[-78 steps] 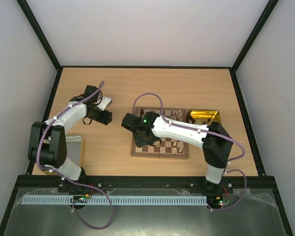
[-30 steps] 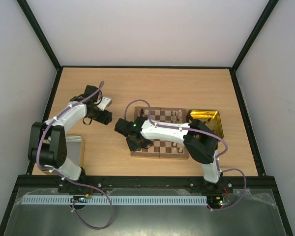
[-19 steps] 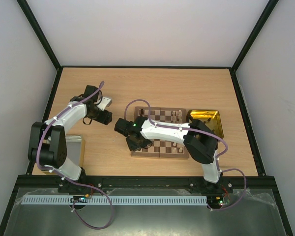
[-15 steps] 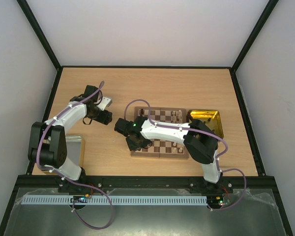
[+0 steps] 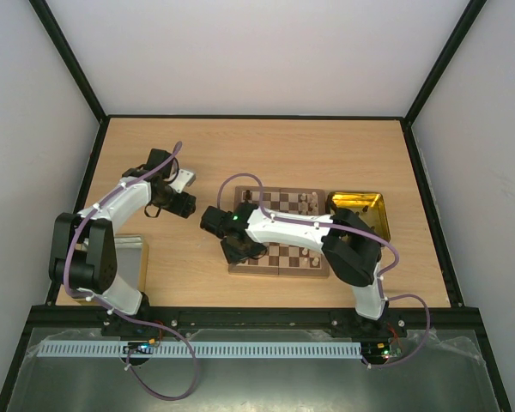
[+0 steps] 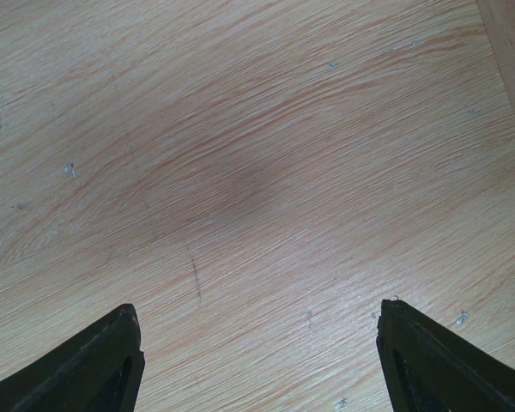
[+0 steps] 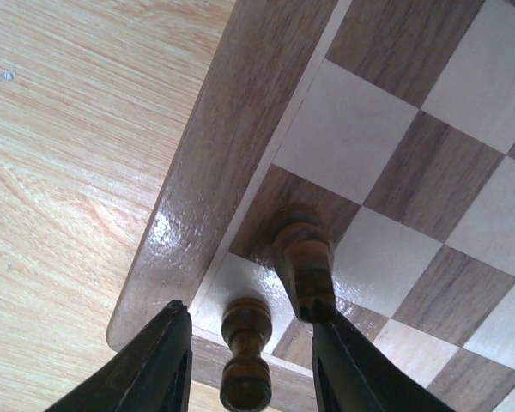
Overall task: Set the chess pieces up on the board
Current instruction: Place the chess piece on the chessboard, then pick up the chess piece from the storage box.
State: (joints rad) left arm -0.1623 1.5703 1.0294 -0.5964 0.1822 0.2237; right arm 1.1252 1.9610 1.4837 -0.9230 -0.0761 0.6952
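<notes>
- Right pincer (image 7: 249, 316) has lowered at the near-left corner of the board (image 7: 386, 112) in the last couple of seconds, and is still moving slowly. Its jaws stand apart, straddling a dark piece (image 7: 245, 360) and touching neither side of it.
- That piece stands on the cream corner square. A second dark piece (image 7: 303, 262) stands on the dark square just beside it.
- This looks like the corner rank being filled. I cannot tell whether the straddled piece is just freed or about to be gripped.
- Many pale pieces (image 5: 305, 202) show elsewhere on the board, so mostly the dark side seems left to do.
- Left pincer (image 6: 257, 305) is unmoved and spread wide over bare wood toward the far-left corner.
- The table (image 5: 326, 154) is pale wood. A gold tray (image 5: 358, 206) lies just beside the board's far-right corner, and a grey tray (image 5: 130, 256) lies at the table's near-left corner.
- White walls and a black frame enclose it.
</notes>
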